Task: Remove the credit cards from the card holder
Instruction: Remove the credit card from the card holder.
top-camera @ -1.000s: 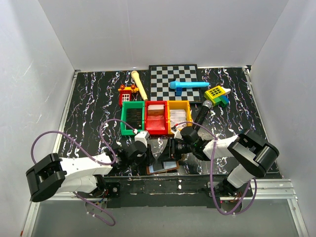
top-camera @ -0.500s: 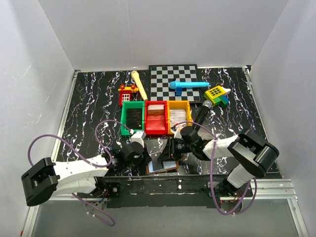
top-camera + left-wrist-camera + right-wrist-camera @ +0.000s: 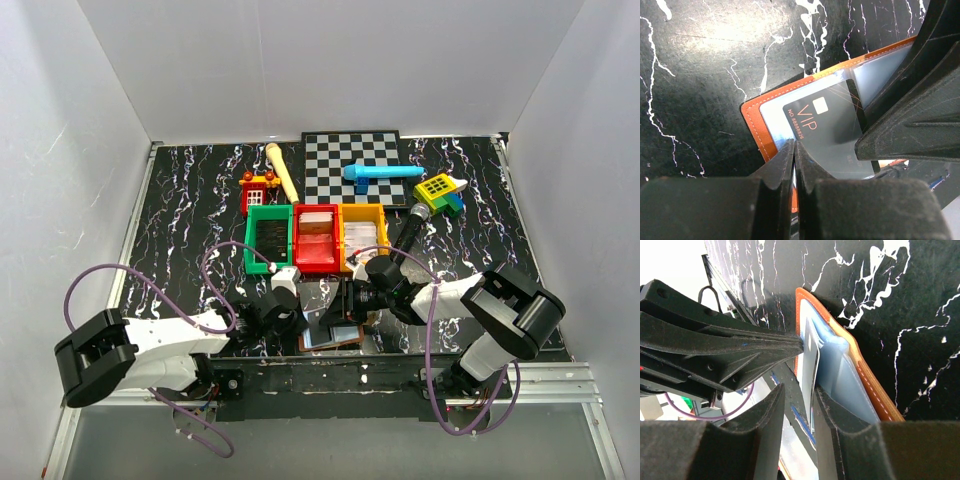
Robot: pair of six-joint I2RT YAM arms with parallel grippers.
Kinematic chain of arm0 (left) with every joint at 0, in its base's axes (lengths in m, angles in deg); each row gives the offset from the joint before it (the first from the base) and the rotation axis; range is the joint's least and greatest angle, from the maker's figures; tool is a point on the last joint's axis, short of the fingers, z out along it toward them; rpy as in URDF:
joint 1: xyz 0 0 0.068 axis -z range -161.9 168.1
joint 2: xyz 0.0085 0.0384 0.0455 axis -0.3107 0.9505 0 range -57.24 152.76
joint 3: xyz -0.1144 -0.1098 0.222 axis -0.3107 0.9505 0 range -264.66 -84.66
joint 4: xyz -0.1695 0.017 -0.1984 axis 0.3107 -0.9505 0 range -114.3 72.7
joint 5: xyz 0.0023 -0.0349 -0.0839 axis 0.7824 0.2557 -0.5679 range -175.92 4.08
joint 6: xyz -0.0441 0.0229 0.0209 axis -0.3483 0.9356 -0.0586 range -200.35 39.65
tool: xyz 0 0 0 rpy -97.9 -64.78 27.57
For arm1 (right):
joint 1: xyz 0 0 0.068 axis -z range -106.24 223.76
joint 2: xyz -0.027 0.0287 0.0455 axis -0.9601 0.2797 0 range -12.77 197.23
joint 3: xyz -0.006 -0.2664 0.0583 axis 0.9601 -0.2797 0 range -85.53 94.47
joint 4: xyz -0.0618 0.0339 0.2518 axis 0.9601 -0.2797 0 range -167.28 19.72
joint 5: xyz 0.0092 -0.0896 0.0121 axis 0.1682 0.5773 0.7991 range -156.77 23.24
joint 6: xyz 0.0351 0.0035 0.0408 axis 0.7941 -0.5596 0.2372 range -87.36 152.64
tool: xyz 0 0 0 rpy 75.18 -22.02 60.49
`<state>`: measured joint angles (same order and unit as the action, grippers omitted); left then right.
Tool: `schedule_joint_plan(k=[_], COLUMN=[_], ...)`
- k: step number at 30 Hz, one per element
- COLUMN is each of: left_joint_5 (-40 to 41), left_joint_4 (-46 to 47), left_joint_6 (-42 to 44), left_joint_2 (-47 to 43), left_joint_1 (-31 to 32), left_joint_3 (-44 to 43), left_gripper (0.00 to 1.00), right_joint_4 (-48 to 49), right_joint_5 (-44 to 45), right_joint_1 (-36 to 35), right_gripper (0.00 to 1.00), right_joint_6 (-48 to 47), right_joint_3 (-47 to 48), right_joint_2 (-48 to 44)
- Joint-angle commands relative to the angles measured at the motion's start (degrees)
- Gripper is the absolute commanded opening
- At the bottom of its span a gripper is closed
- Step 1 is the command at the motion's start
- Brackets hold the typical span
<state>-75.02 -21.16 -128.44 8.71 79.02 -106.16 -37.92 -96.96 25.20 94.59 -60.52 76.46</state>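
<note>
The card holder [image 3: 337, 339], a brown bi-fold with pale blue-grey inner panels, lies open at the table's near edge between both grippers. In the left wrist view its orange-brown rim [image 3: 754, 122] frames a dark card marked VIP [image 3: 825, 125] lying on the pale panel. My left gripper [image 3: 794, 150] is shut at the holder's left edge. My right gripper [image 3: 812, 395] is open, its jaws on either side of a pale card edge [image 3: 813, 365] that stands out of the holder [image 3: 867, 380]. The right fingers [image 3: 912, 95] cover the VIP card's right end.
Green [image 3: 268, 240], red [image 3: 316, 238] and orange [image 3: 364, 232] bins stand in a row just behind the grippers. Further back are a chessboard [image 3: 355, 165], a blue toy [image 3: 380, 174], a wooden stick [image 3: 282, 172], a red toy house [image 3: 260, 190] and a yellow block toy [image 3: 438, 189].
My left gripper closed half a second ago at the holder's left edge. The right arm has stayed in place.
</note>
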Motion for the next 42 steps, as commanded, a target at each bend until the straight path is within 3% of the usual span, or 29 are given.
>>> schedule_joint_plan(k=[1,17,26,42], left_joint_5=[-1.40,-3.16,-1.76,-0.09], left_joint_4=[0.34,2.80,2.36,0.78], left_joint_6=[1.25,2.31,0.99,-0.86], left_joint_2=[1.37,4.01,4.01,2.78], left_joint_1=[0.16,0.25,0.24,0.25], left_joint_3=[-1.09,-1.44,-0.30,1.02], left_gripper=[0.00,0.00,0.00,0.00], right_joint_4=[2.01,1.83,-3.53,-4.76], right_joint_5=[-1.09,-2.32,-1.36,-0.57], right_joint_1=[-0.40,-0.40,-0.31,0.65], right_gripper=[0.37,0.38,0.38,0.34], right_joint_6=[-0.25,-0.25,-2.89,-3.42], right_joint_3=[2.32,4.34,4.61,2.85], right_joint_2=[0.24,2.26,-0.90,-3.89])
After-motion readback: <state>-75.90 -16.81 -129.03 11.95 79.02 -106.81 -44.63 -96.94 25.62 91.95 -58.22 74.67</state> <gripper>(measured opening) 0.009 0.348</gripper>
